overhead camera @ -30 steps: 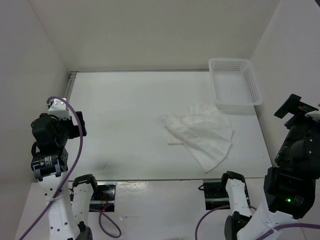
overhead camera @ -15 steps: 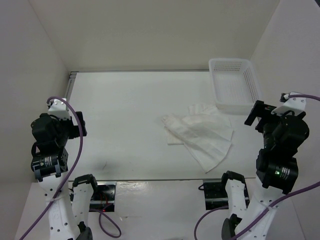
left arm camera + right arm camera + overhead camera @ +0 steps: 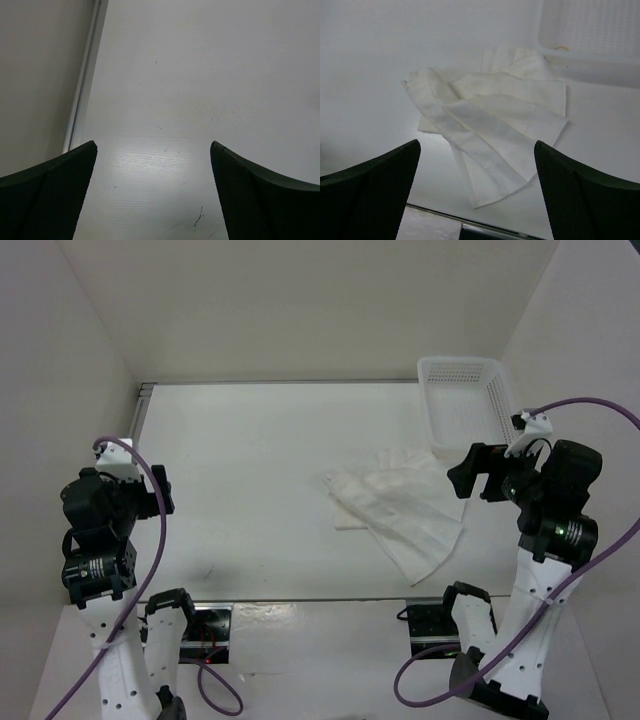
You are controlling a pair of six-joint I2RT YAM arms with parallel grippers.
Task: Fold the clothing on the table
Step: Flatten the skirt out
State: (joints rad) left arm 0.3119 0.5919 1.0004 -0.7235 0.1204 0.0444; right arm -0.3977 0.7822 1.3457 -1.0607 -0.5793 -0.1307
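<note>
Overhead, you see the clothing (image 3: pixel 405 515) lying loosely bunched on the table (image 3: pixel 250 460), right of centre, with its far corner just beside the basket (image 3: pixel 455 362). Your right gripper (image 3: pixel 470 472) hangs by the clothing's right edge. Your left gripper (image 3: pixel 160 488) sits near the table's left edge, well apart from it. Left wrist: jaws wide and empty over bare table. Right wrist: jaws wide, holding nothing, with the clothing below and the basket beyond.
</note>
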